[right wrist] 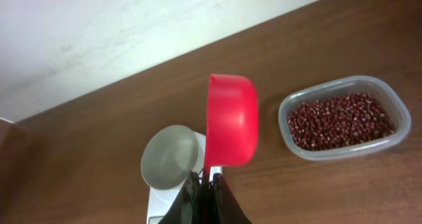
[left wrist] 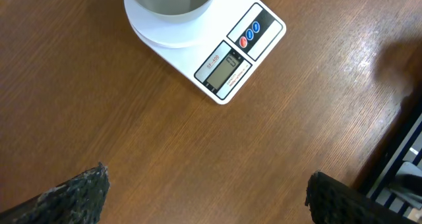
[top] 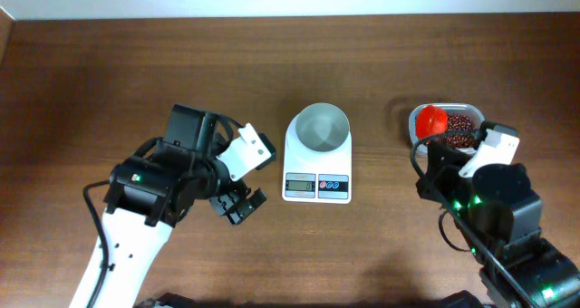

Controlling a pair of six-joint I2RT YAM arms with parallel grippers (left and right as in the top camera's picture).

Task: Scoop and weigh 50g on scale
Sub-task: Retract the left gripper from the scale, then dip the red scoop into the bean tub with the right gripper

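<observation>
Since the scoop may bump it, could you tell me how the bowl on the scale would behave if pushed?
The bowl seems merely set atop the scale, so it would probably slide rather than hold. It looks empty, hence likely light. Its smooth round wall could prove slippery.

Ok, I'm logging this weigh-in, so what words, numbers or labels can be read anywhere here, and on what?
scale display: a dark figure shows, too blurred to read.
Small print beside the display, black on one side and red on the other: too small to read.
Red and blue buttons: markings unreadable.
red scoop and bean tub: no text visible.
</observation>
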